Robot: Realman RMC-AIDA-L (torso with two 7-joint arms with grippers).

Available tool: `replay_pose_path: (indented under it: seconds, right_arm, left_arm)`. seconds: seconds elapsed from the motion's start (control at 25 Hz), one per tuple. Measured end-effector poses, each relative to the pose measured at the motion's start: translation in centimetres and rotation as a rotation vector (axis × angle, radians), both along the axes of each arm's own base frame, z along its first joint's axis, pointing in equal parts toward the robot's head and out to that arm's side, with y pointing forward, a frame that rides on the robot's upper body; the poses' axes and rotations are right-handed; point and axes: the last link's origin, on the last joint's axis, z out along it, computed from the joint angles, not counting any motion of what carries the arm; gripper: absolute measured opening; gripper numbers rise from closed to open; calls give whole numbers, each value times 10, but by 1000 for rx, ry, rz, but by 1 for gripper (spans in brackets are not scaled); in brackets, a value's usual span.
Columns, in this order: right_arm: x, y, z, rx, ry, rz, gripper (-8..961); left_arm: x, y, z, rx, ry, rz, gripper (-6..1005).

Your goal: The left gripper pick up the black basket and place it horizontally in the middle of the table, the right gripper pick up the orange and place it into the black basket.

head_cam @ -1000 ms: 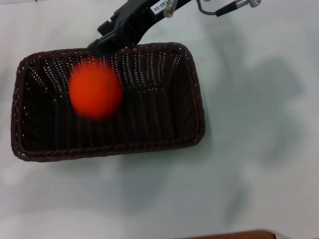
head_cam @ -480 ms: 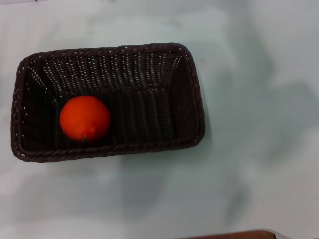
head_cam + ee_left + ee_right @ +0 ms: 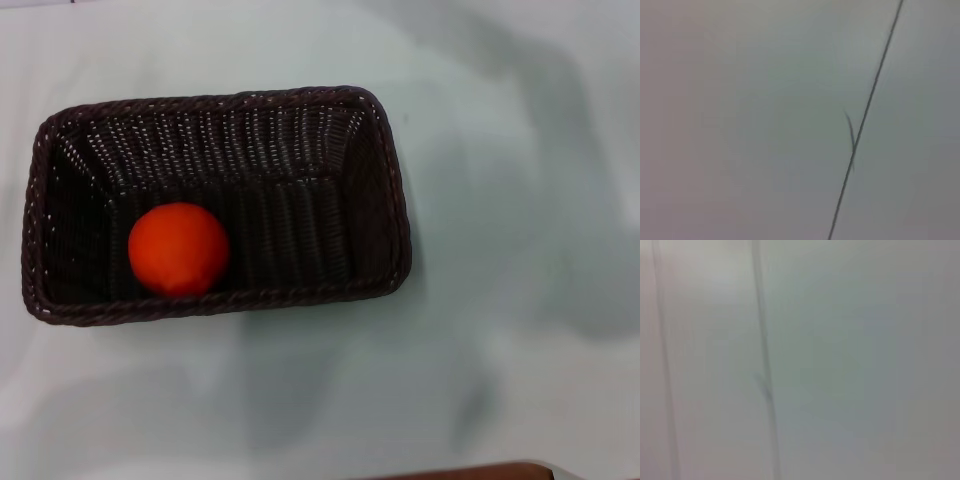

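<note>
Inside the black basket (image 3: 215, 205) lies the orange (image 3: 179, 249), near its left end.

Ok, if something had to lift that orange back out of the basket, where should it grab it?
Probably from straight above, closing on the widest part of the orange. It sits low in the black basket, close to the near long wall and toward the left end, so the walls block a sideways approach. Neither claw is in view.
</note>
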Motion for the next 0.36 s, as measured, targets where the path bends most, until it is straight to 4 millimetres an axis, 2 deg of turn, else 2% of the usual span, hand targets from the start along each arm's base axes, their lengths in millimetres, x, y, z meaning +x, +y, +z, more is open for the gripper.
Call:
replay_pose_path:
  seconds: [0.2, 0.36]
  right_arm:
    - [32, 3, -4, 146, 116, -22, 927]
    - [54, -7, 0, 313, 206, 15, 927]
  left_arm:
    - [0, 2, -5, 49, 38, 14, 729]
    - [1, 5, -7, 79, 46, 18, 729]
